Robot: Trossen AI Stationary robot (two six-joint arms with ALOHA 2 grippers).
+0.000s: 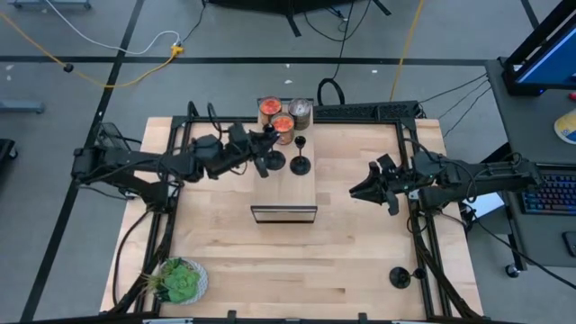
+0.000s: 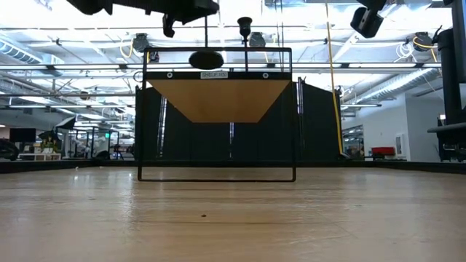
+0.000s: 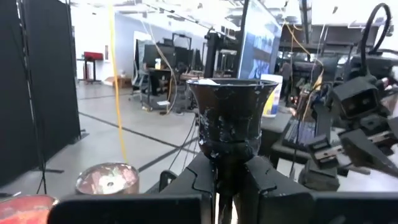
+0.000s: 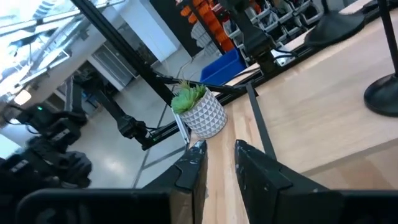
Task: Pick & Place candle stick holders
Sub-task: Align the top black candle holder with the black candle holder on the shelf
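Above the centre of the high view, the left gripper (image 1: 267,151) is clamped on the stem of a black candle stick holder (image 1: 273,162), its fingers (image 3: 199,180) pressed to either side below the cup, and carries it over the top of a small wood-topped shelf (image 1: 283,193). A second candle stick holder (image 1: 301,164) stands on that shelf top just to the right, apart from the held one. A third candle stick holder (image 1: 400,276) stands in the lower right of the table (image 1: 360,261). The right gripper (image 1: 358,191) hangs right of centre, empty, its fingers a small gap apart. The shelf's front rail bears a small white label (image 2: 211,75), too small to read. Two red-filled jars (image 1: 269,109) and a silvery jar (image 1: 300,111) sit at the table's top edge; a potted plant (image 1: 179,280) sits lower left.
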